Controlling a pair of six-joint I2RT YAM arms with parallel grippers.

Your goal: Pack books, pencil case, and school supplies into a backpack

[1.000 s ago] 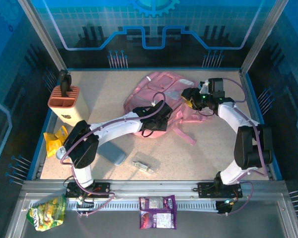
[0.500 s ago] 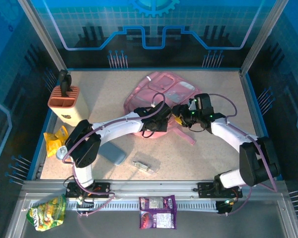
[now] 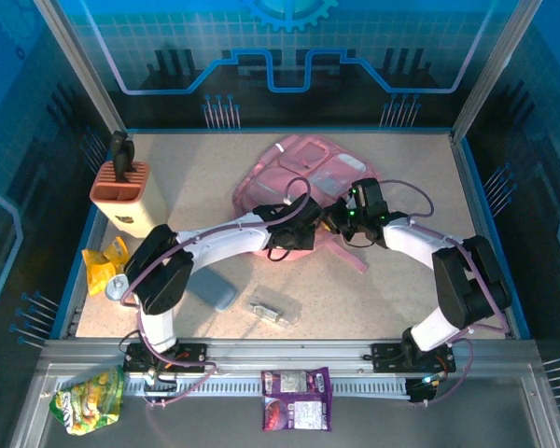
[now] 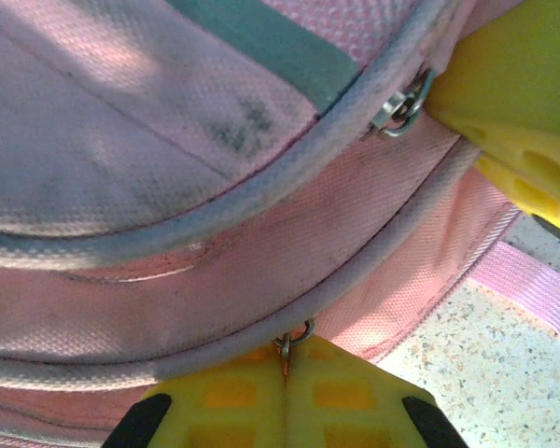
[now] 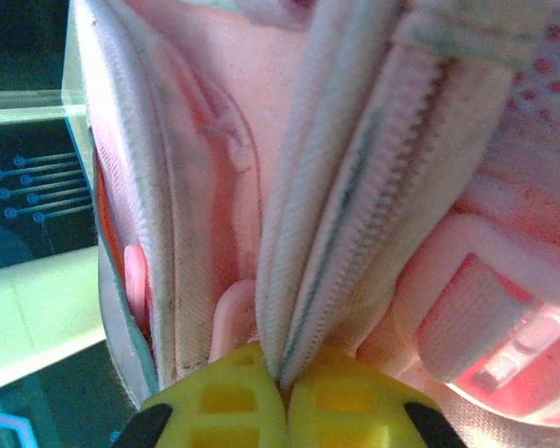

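The pink backpack (image 3: 303, 173) lies at the back middle of the table. My left gripper (image 3: 294, 233) is at its near edge, shut on a small metal zipper pull (image 4: 294, 338) of the backpack (image 4: 215, 187). My right gripper (image 3: 336, 220) sits just to the right of it, shut on a fold of the backpack's zipper edge (image 5: 355, 215); one of its yellow fingers (image 4: 527, 121) shows in the left wrist view. The grey-blue pencil case (image 3: 212, 288) and the small clear school supplies item (image 3: 273, 312) lie on the near table. The books are out of view.
A beige, orange-topped block (image 3: 123, 191) stands at the far left. A yellow snack bag (image 3: 103, 264) lies by the left edge. A green bag (image 3: 89, 399) and purple packets (image 3: 297, 411) rest on the front rail. A pink strap (image 3: 350, 254) trails toward the near right.
My right gripper swung left from the backpack's right side to beside the left gripper and closed on the zipper edge. The left gripper stayed shut in place.
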